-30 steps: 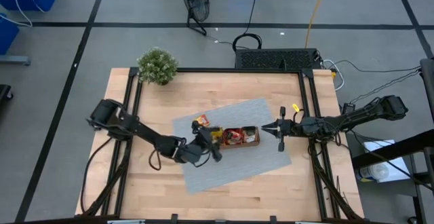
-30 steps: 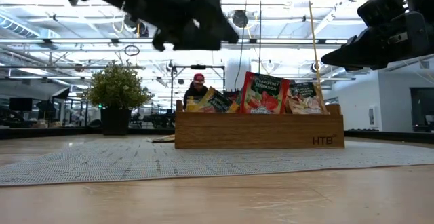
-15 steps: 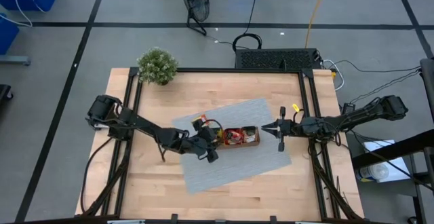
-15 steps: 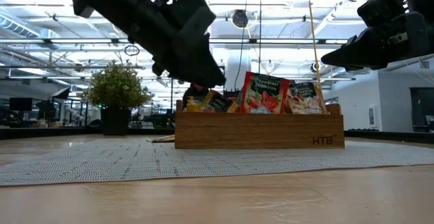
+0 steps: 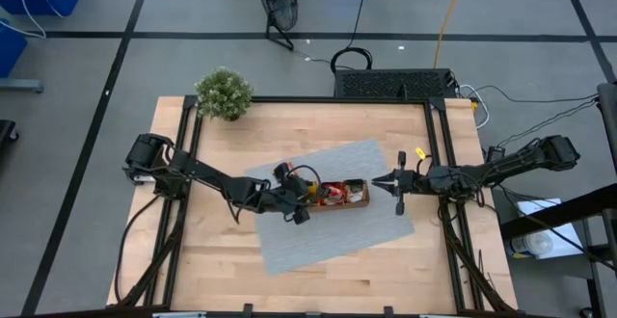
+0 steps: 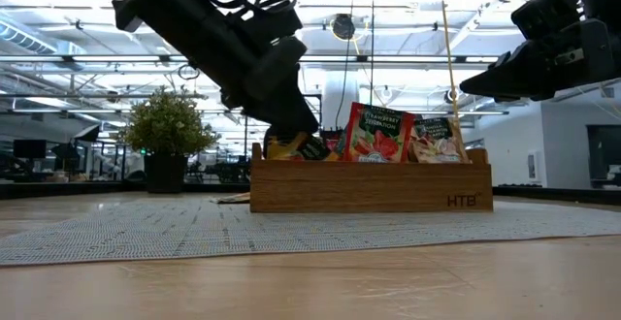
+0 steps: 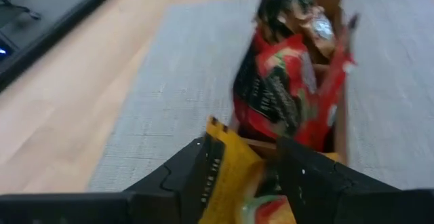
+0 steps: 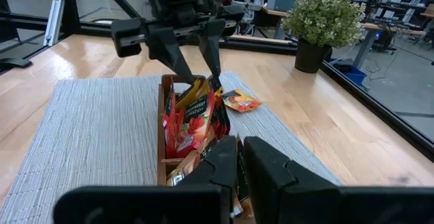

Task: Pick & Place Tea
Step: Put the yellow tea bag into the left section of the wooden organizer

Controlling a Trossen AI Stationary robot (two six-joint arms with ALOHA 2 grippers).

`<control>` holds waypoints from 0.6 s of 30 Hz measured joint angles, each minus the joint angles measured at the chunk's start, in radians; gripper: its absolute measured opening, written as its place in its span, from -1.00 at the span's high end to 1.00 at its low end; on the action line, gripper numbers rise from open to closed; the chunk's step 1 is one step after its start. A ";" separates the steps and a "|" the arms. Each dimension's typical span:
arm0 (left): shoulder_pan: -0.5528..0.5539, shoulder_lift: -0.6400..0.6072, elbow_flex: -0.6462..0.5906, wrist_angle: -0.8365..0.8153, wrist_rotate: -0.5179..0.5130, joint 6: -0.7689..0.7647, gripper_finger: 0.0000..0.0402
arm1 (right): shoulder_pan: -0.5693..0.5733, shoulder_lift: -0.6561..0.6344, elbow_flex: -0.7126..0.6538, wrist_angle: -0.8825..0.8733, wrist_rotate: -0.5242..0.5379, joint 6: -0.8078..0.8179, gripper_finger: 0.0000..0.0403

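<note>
An orange-yellow flat square tea sachet [image 7: 227, 176] sits between the left gripper [image 5: 301, 202]'s dark fingers [image 7: 178, 176], at the near-left compartment of the brown three-compartment wooden tray [image 6: 369, 186]. Compared with a second ago, this gripper has barely moved sideways at the tray's end and has mainly dropped lower (in the low view it now reaches down to the tray's rim). Its jaws are partly spread with the sachet between them; whether they pinch it cannot be told. The left arm stretches diagonally across the grey woven mat [image 5: 328, 236] from the table's left edge. Red sachets [image 6: 374, 133] stand upright in the middle compartment. Another orange sachet [image 8: 239, 101] lies loose on the mat beside the tray. The right gripper [image 5: 397, 181] hovers, clenched on nothing, just off the tray's other end, unchanged.
</note>
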 joint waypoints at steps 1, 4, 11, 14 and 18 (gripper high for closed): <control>0.000 0.000 0.000 -0.001 0.016 0.000 0.09 | 0.000 0.000 0.000 0.000 0.000 0.000 0.91; 0.002 0.000 0.000 -0.016 0.075 0.001 0.09 | 0.000 0.000 0.000 0.000 0.000 -0.002 0.91; 0.023 0.000 0.000 -0.060 0.111 -0.049 0.10 | 0.000 0.000 0.000 0.001 0.001 -0.014 0.91; 0.023 0.000 0.000 -0.052 0.112 -0.028 0.10 | 0.000 0.000 0.000 0.001 0.001 -0.014 0.91; 0.022 0.000 0.000 -0.027 0.158 0.006 0.11 | 0.000 0.000 0.000 0.001 0.001 -0.014 0.91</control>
